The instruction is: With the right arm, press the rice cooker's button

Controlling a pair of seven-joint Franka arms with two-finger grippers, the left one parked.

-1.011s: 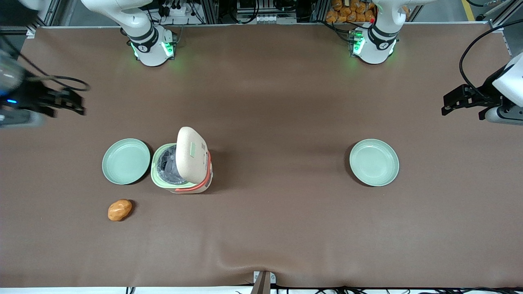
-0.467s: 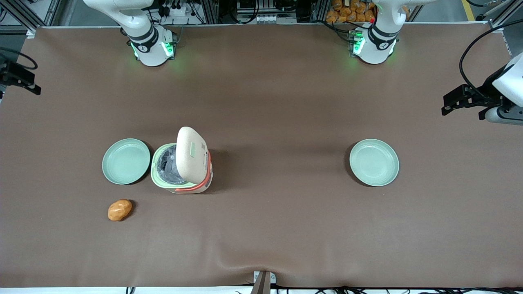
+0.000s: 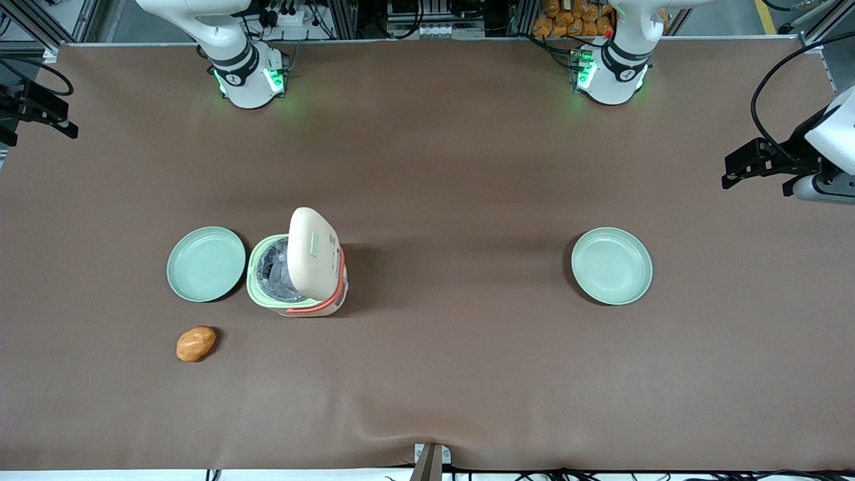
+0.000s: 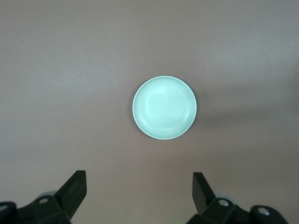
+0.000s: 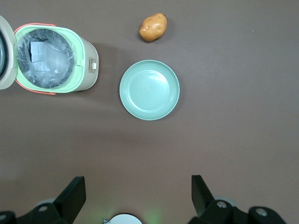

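The rice cooker (image 3: 297, 274) (image 5: 56, 60) stands on the brown table (image 3: 454, 200) with its cream lid (image 3: 312, 252) tipped up, baring a pale green rim and a crinkled plastic-lined pot. The button (image 3: 313, 246) is a small mint pad on the raised lid. A round mint-green plate (image 3: 206, 263) (image 5: 149, 89) sits just beside the cooker, a smooth orange potato (image 3: 196, 343) (image 5: 153, 27) nearer the front camera. The gripper (image 3: 50, 117) (image 5: 135, 198) hangs at the table's edge toward the working arm's end, well apart from the cooker, fingers spread wide. Another plate (image 3: 611, 266) (image 4: 164, 108) lies toward the parked arm's end.
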